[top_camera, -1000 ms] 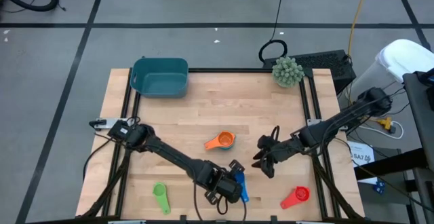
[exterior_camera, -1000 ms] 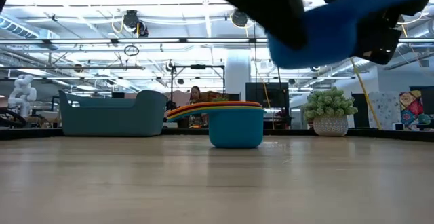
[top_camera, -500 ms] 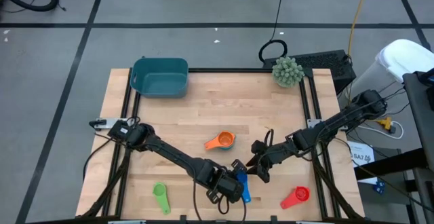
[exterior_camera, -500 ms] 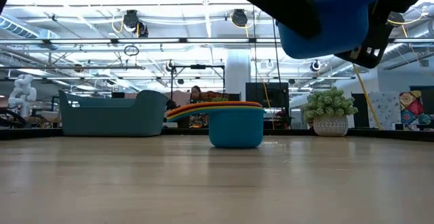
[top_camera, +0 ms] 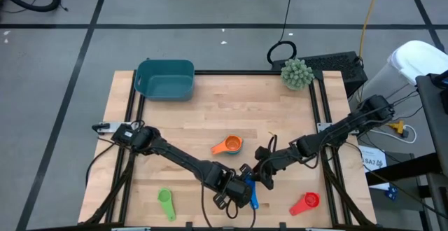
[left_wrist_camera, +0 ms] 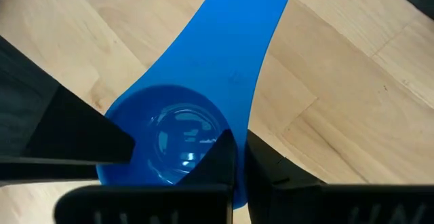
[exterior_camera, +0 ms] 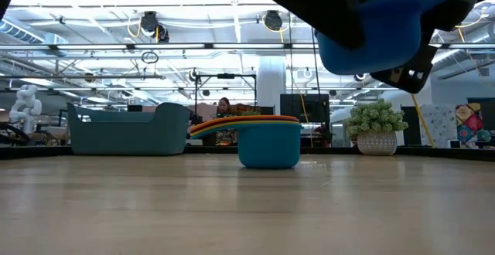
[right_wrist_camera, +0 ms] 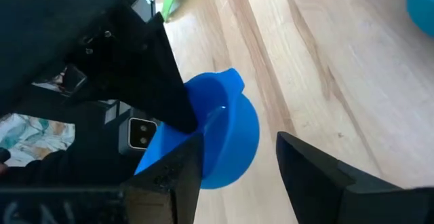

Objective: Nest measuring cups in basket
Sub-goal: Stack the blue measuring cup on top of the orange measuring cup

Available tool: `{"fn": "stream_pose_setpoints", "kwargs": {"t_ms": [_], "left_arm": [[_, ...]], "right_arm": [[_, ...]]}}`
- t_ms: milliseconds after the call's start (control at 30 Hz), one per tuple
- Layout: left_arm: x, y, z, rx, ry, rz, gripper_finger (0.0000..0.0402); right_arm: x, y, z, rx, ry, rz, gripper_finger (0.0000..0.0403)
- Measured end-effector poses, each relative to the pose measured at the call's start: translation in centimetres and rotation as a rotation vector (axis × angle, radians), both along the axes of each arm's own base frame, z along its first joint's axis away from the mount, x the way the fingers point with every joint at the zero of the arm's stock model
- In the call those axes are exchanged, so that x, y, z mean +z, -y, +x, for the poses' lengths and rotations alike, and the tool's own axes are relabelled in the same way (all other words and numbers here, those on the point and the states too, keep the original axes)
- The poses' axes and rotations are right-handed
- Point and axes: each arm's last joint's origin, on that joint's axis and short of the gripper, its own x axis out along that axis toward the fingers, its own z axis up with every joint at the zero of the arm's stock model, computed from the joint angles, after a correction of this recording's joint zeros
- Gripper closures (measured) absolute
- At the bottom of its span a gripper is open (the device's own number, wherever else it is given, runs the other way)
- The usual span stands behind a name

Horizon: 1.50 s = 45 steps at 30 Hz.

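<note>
My left gripper [top_camera: 240, 187] is near the table's near edge, shut on the blue measuring cup [top_camera: 250, 197], which is up off the table [exterior_camera: 371, 35]. My right gripper [top_camera: 261, 173] is open right beside it; in the right wrist view its fingers stand on either side of the blue bowl [right_wrist_camera: 227, 139]. A nested stack of cups, orange on top with a light blue bowl [top_camera: 229, 145], sits on its base mid-table [exterior_camera: 268, 143]. The green cup [top_camera: 165, 203] and the red cup [top_camera: 306, 203] lie near the near edge. The teal basket [top_camera: 165, 79] stands at the far left corner. My left gripper pinches the wall of the blue cup's bowl [left_wrist_camera: 203, 125], one finger [left_wrist_camera: 224, 153] inside the bowl and the other [left_wrist_camera: 68, 139] outside. The cup is lifted clear, and its flat handle [left_wrist_camera: 234, 54] points away from the fingers. Whether my right gripper touches the bowl, I cannot tell.
A spiky green ball plant in a pot [top_camera: 297, 73] stands at the far right corner. Bare wood lies between the cup stack and the basket. Both arms meet close together near the table's near edge.
My right gripper has moved toward the table's left and near edge, closing in on the blue cup held by my left gripper, and its open fingers now flank the bowl. The blue cup stays lifted in my left gripper.
</note>
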Motion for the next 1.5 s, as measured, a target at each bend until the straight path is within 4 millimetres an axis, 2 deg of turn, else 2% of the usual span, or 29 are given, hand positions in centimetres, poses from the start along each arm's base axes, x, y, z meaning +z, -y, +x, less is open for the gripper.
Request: {"fn": "stream_pose_setpoints", "kwargs": {"t_ms": [167,400,533,667,833,1000,1167,1333,1500], "left_arm": [[0.04,0.01,0.10,0.002,0.008,-0.009,0.0388],[0.02,-0.05,0.16,0.010,0.008,-0.015,0.0391],[0.10,0.00,0.29,0.009,0.024,-0.020,0.0363],[0.13,0.26,0.22,0.003,0.036,-0.006,0.0354],[0.07,0.20,0.14,-0.004,0.025,0.001,0.0391],[0.08,0.21,0.15,-0.002,0.027,0.000,0.0383],[0.07,0.16,0.16,0.003,0.025,0.000,0.0392],[0.07,0.18,0.15,-0.001,0.026,0.003,0.0392],[0.05,0.13,0.13,0.009,0.024,0.006,0.0392]], "right_arm": [[-0.18,0.05,0.29,0.023,0.014,-0.011,0.0255],[0.19,0.00,0.46,0.074,0.084,-0.063,0.0389],[0.19,0.00,0.47,0.094,0.098,-0.088,0.0400],[0.20,-0.05,0.45,0.114,0.098,-0.076,0.0402],[0.27,-0.12,0.43,0.131,0.096,-0.057,0.0402],[0.28,-0.14,0.43,0.137,0.098,-0.058,0.0402],[0.29,-0.15,0.43,0.143,0.103,-0.065,0.0399],[0.41,-0.29,0.44,0.156,0.112,-0.047,0.0364],[0.50,-0.33,0.49,0.152,0.114,-0.024,0.0297]]}}
